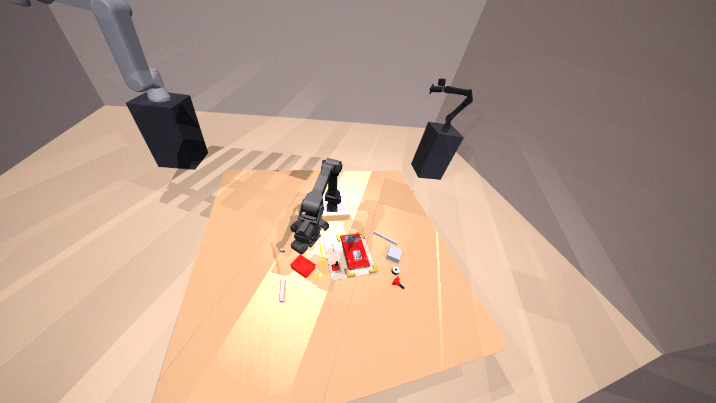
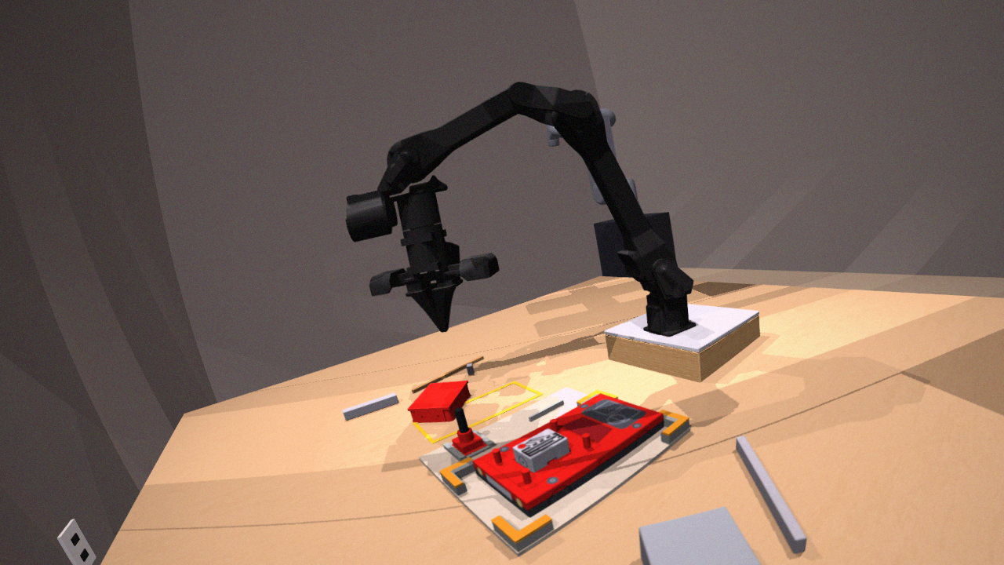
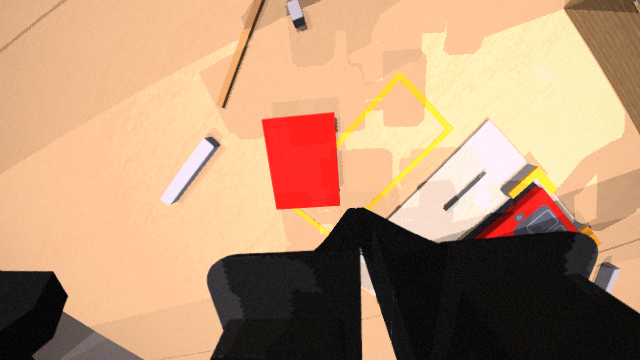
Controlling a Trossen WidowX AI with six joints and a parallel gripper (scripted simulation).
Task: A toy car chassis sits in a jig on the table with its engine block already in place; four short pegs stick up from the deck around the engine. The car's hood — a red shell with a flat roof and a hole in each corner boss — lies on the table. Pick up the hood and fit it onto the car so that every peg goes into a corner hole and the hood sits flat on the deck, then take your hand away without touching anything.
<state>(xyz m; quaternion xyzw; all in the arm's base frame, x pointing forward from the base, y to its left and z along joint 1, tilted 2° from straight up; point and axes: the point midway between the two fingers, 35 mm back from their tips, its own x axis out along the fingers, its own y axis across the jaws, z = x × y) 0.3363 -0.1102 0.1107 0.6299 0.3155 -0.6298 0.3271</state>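
Observation:
The red hood point(image 1: 302, 266) point(image 2: 438, 402) point(image 3: 302, 162) lies on the table, flat roof up, over one edge of the yellow outline point(image 2: 486, 417) point(image 3: 410, 168). Its corner holes are hidden. My gripper point(image 2: 442, 329) point(image 3: 355, 215) is shut and empty, pointing down above the hood, with a gap between; its tips are not clear in the top view. The red chassis point(image 1: 355, 263) point(image 2: 575, 467) point(image 3: 505, 227) sits in the jig point(image 2: 515, 530) point(image 3: 532, 180). The grey engine block point(image 1: 357, 254) point(image 2: 540, 450) is in place, with red pegs point(image 2: 587, 440) standing around it.
A red stand with a black post point(image 1: 335, 267) point(image 2: 467, 441) rises between hood and chassis. A pale bar point(image 1: 282, 289) point(image 2: 370, 407) point(image 3: 187, 170) and a wooden strip point(image 3: 242, 52) lie beyond the hood. A grey block point(image 1: 394, 254) point(image 2: 695, 537) and another bar point(image 1: 385, 237) point(image 2: 769, 491) lie beyond the chassis.

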